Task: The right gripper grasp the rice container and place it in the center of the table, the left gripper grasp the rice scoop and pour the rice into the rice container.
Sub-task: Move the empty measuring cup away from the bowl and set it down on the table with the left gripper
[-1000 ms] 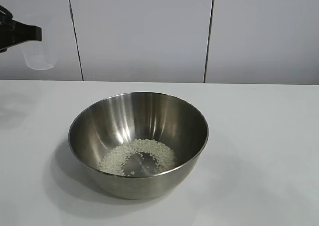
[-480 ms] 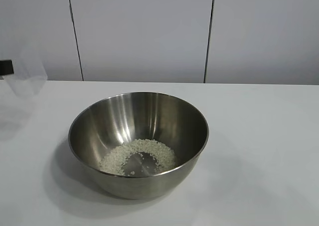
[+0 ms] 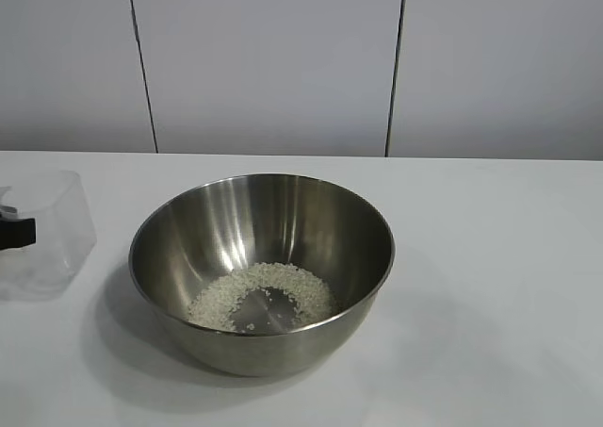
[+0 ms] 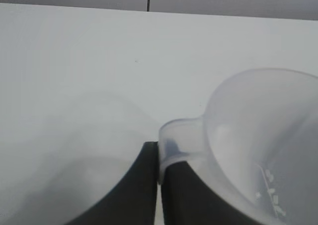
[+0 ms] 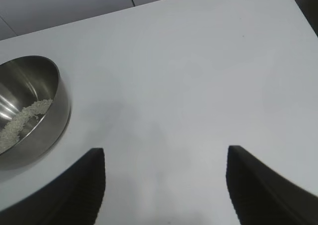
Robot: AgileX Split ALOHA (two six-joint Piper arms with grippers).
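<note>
Left claw clamped tight on rice scoop by its tab handle; scoop upright, looks empty, low at worktop, just left of rice container. Rice lies in container, mid-worktop. Right claw parked right of container, fingers wide, holding nothing. Scoop's moulded markings unreadable.
</note>
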